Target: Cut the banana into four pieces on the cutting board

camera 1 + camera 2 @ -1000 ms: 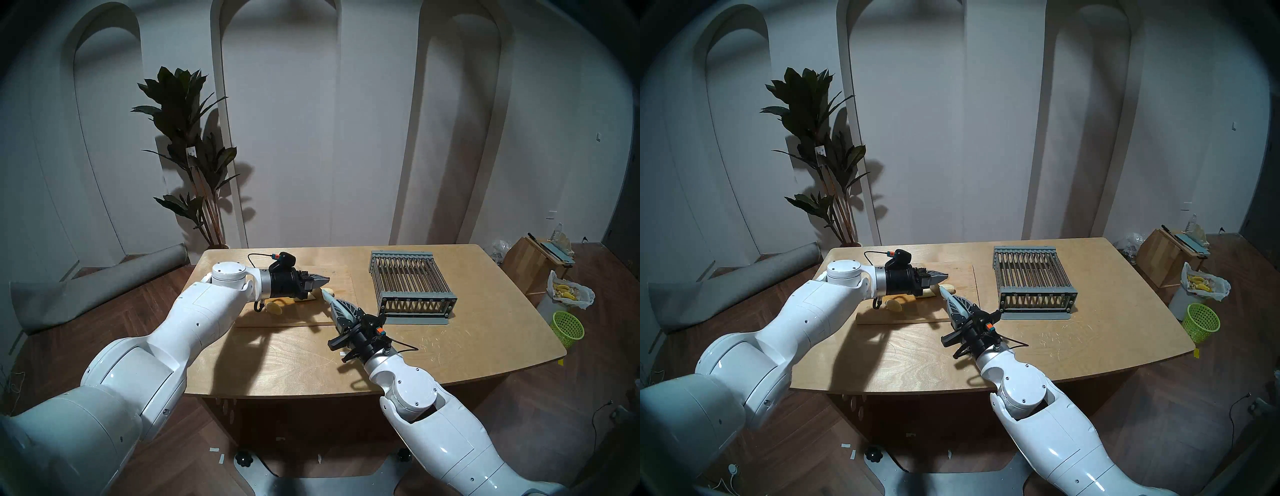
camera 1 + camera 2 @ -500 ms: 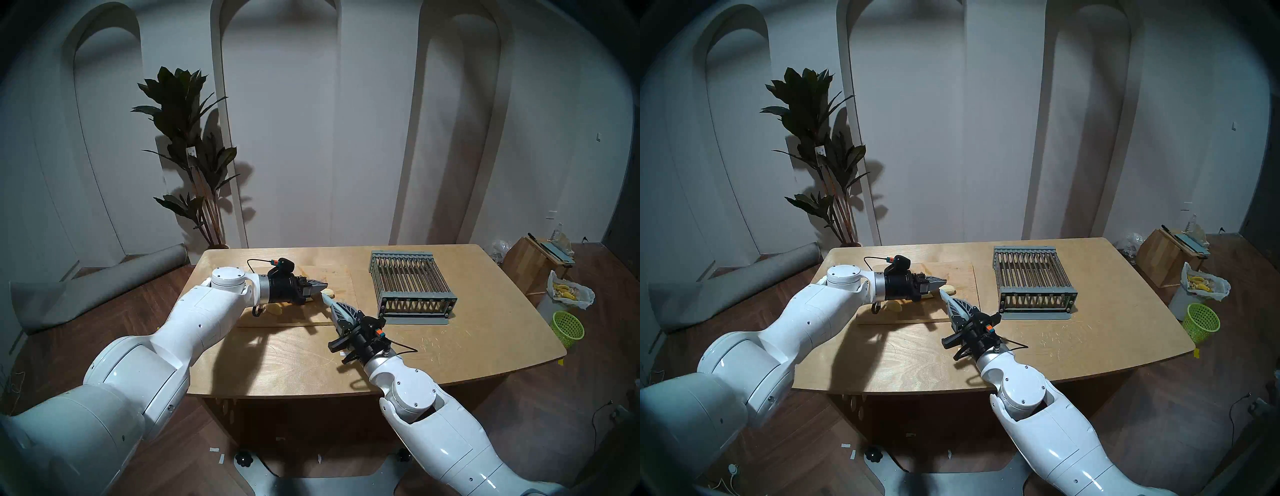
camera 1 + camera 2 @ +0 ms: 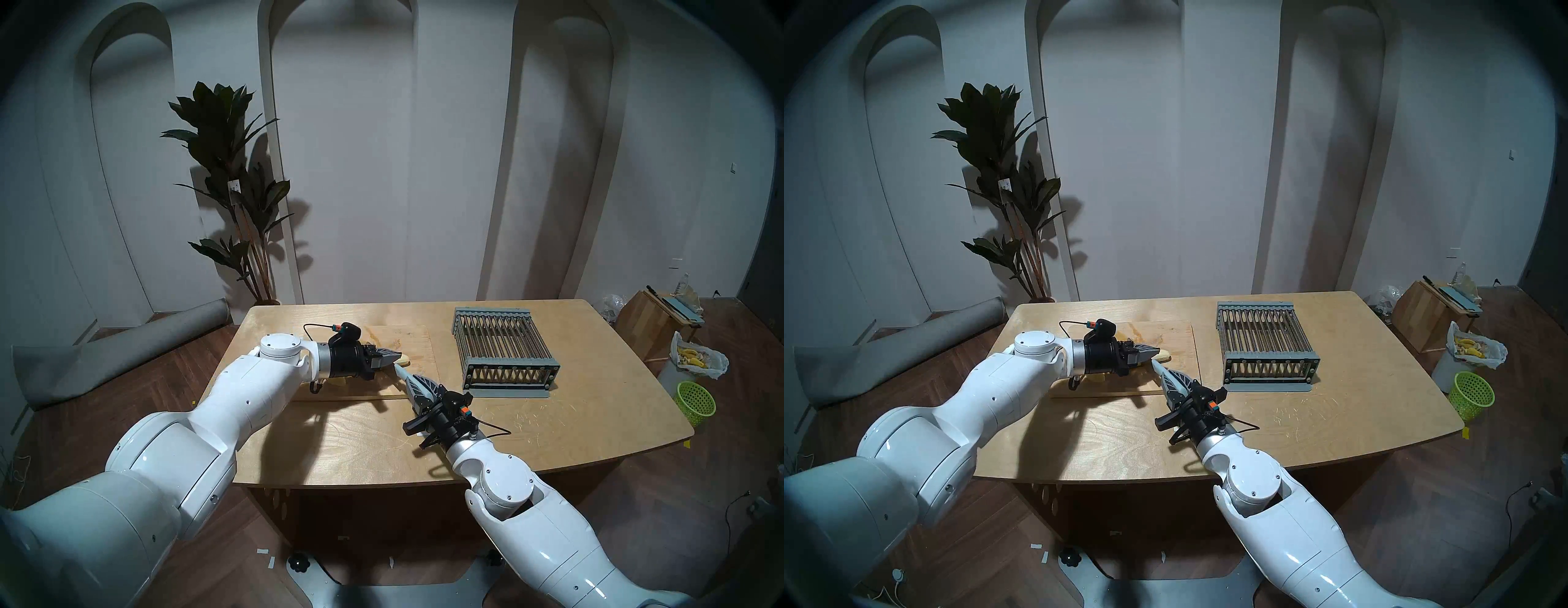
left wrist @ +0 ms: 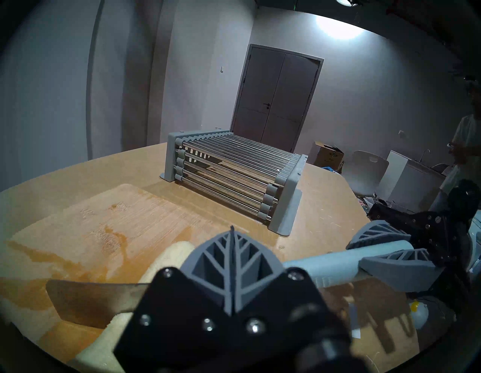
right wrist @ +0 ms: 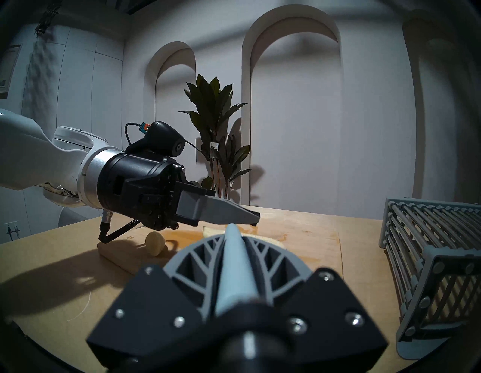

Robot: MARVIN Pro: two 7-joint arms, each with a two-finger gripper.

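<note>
While arched walls loom | wooden table (image 3: 551,416) bears cutting board (image 3: 418,339), grey rack (image 3: 502,352)

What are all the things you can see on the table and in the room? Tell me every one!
banana: one long piece under the blade plus one cut chunk, pale cream, on the board
cutting board: one, light wood with an orange-brown stain, left half of the table
knife: one, metal blade, pale blue-grey handle, across the banana
rack: one, grey with metal bars, right of the board
table: one, light wood
plant: one, dark green, by the back wall
basket: one, lime green, floor at right
bag of peels: one, white with yellow peels, floor at right
left gripper: grey fingers shut, empty, over the banana
right gripper: grey fingers shut on the knife handle
</note>
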